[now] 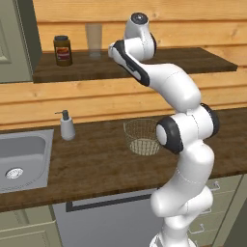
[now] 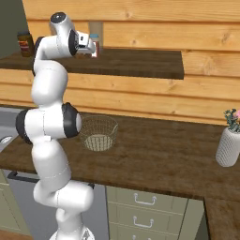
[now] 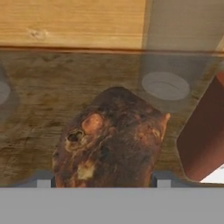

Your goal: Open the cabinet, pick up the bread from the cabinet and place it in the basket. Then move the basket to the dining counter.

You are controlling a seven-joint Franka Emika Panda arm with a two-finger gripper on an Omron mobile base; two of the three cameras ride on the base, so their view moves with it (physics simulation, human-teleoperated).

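Hand view showed my gripper (image 3: 103,183) with a finger on each side of the bread (image 3: 109,140), jaws wide; whether they touched it I could not tell. The loaf lay on the wooden shelf (image 3: 39,100). At 3 o'clock stood a red-brown container (image 3: 203,140), at 1 o'clock a clear glass (image 3: 166,85). The basket (image 1: 141,136) sat below on the counter (image 1: 96,159)

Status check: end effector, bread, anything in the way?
End effector straddling bread on high shelf, grip unconfirmed. Basket empty on worktop. Red carton beside bread.
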